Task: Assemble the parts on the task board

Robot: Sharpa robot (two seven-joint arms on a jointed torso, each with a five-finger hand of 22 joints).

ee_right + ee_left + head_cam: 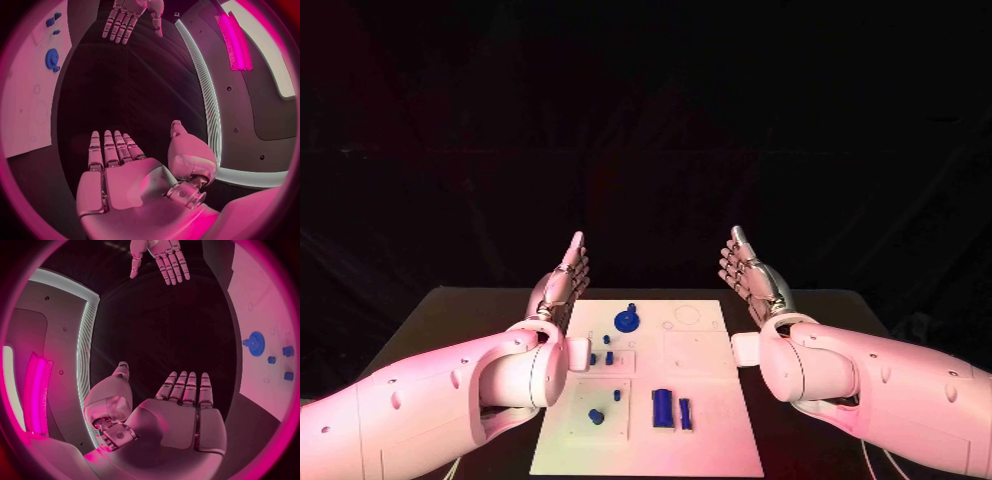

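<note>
The white task board (689, 440) lies in the middle of the black table. On it sit a blue gear (627, 320) near the far end, small blue pegs (607, 352), a blue piece (597, 416) in a square recess, and two blue blocks (664, 408) toward the near end. My left hand (561, 283) hovers at the board's far left corner, fingers straight and apart, holding nothing. My right hand (751, 276) is raised at the far right corner, likewise flat and empty. The gear (255, 343) and the board (262, 290) also appear in the left wrist view, and the gear (51, 59) in the right wrist view.
Black table surface (459, 320) runs along both sides of the board. My two white forearms (430, 400) flank the board's near half. A dark backdrop stands beyond the table.
</note>
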